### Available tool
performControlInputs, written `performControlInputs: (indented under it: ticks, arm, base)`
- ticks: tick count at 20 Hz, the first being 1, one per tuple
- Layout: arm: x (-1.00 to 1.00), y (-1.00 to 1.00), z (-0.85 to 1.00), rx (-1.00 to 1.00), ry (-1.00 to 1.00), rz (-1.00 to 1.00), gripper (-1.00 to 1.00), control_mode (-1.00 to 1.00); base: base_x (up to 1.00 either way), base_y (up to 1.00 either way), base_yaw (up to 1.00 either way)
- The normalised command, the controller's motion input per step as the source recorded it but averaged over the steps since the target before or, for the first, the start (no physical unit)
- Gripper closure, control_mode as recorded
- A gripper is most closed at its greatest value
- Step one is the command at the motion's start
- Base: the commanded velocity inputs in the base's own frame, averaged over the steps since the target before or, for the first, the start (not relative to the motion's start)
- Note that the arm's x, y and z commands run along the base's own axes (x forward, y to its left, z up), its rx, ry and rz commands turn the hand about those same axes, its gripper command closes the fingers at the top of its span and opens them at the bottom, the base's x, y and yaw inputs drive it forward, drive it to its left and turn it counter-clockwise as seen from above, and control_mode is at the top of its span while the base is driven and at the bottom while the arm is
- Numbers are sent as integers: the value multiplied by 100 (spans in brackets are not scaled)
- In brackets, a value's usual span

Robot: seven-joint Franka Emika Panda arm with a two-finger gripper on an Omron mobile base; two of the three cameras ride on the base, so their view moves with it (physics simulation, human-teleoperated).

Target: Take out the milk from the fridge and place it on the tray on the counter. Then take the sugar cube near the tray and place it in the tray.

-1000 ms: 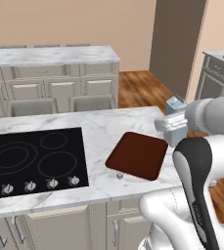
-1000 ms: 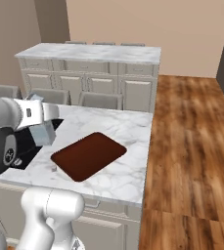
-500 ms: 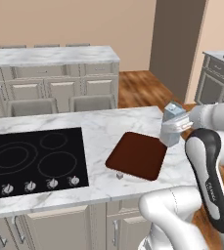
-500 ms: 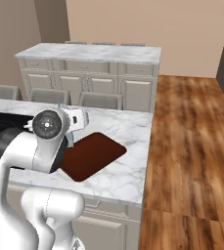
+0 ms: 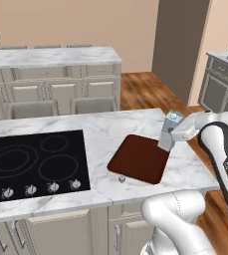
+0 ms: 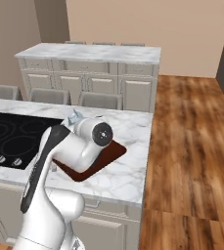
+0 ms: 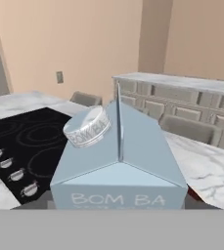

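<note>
- Centre right of the left base view: the milk (image 5: pixel 171 131) sits at the end of the white arm, upright, carried by the gripper (image 5: pixel 177 135), over the far right edge of the tray (image 5: pixel 138 159).
- The fingers themselves are hidden behind the carton and the hand, so the hold reads from the carton riding on the hand; whether its base touches the tray I cannot tell.
- Hand view, dead centre: the milk (image 7: pixel 117 156) looms large, gabled top up, round grey cap (image 7: pixel 87 126) on the left slope, lettering along the bottom edge.
- Right base view: just the carton's top (image 6: pixel 75 116) peeks out left of the big arm joint, with the tray (image 6: pixel 111 152) showing dark red-brown below and right of it.
- The tray lies flat on the counter (image 5: pixel 105 134), right of the black cooktop (image 5: pixel 33 160) at the left of the frame.
- The sugar cube (image 5: pixel 121 179) rests on the marble just off the tray's near left corner, lower centre of the left base view.
- A second marbled counter (image 5: pixel 51 56) runs across the upper left, well apart.
</note>
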Motion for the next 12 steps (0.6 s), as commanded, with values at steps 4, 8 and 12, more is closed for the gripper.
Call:
performControlInputs:
  ticks: [4,8,12]
  arm:
    - [43,0,-38,-5,0,16,100,-100]
    - [26,0,-33,-6,4,7,100,-100]
    - [27,0,-30,-4,3,2,100,-100]
  base:
    - [0,0,0]
    - [0,0,0]
    - [0,0,0]
